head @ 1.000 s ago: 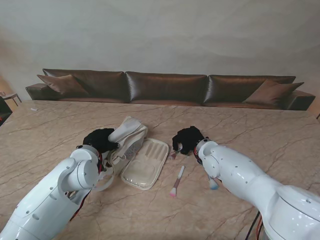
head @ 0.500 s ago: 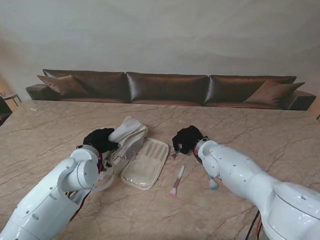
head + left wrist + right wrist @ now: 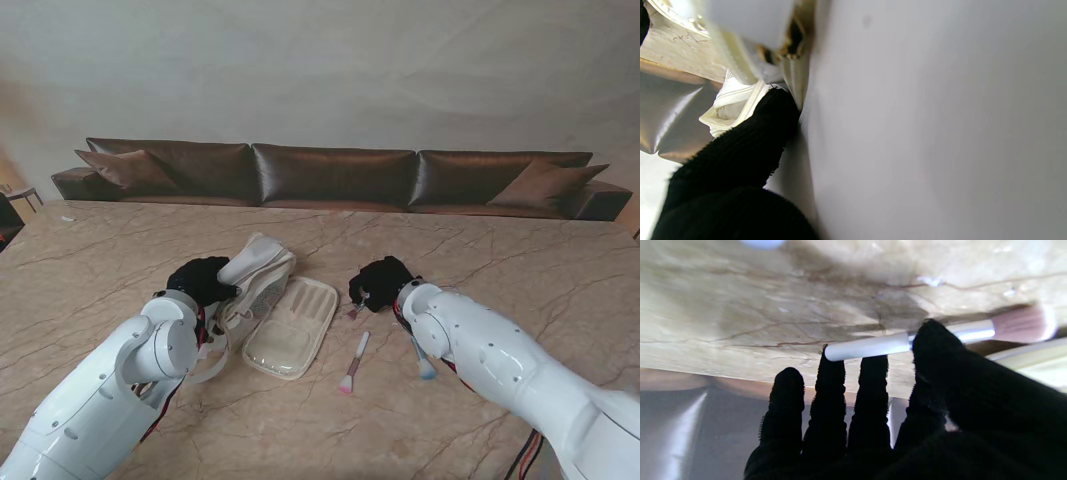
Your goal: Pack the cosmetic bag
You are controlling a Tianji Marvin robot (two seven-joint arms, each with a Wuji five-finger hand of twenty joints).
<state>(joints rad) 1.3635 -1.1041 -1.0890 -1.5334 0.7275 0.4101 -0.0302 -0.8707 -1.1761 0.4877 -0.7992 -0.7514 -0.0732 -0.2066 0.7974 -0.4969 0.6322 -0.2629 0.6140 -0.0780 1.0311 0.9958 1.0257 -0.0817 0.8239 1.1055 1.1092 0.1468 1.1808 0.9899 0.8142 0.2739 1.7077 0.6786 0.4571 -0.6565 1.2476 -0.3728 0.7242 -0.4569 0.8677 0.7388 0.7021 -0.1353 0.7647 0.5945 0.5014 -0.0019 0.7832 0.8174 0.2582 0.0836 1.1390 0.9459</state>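
The bag (image 3: 255,275), white and unzipped, lies left of centre on the marble tabletop (image 3: 120,250), its open mouth tilted up toward the sofa (image 3: 330,175). The left robot hand (image 3: 200,280), in a black glove, is closed on the bag's near edge; the left wrist view shows a gloved finger (image 3: 773,116) pressed against the zipper rim (image 3: 740,103), with most of that picture filled by blurred pale fabric.

Just right of the bag lies a cream tray (image 3: 293,328), long and shallow, touching or nearly touching the bag's side. Right of the tray, a pink-tipped brush (image 3: 353,362) lies on the tabletop, apart from both hands. A blue-tipped brush (image 3: 421,358) lies farther right, partly hidden by the right forearm.

The right robot hand (image 3: 380,282) sits just beyond the tray's far right corner, gloved in black. It pinches a third brush (image 3: 907,340): the right wrist view shows the thumb (image 3: 937,340) over the white handle and the fingertips (image 3: 831,363) under it, with the pink bristles near the tray's rim. From the stand only a small tip of this brush shows at the hand. Whether the brush is touching the tabletop cannot be told.
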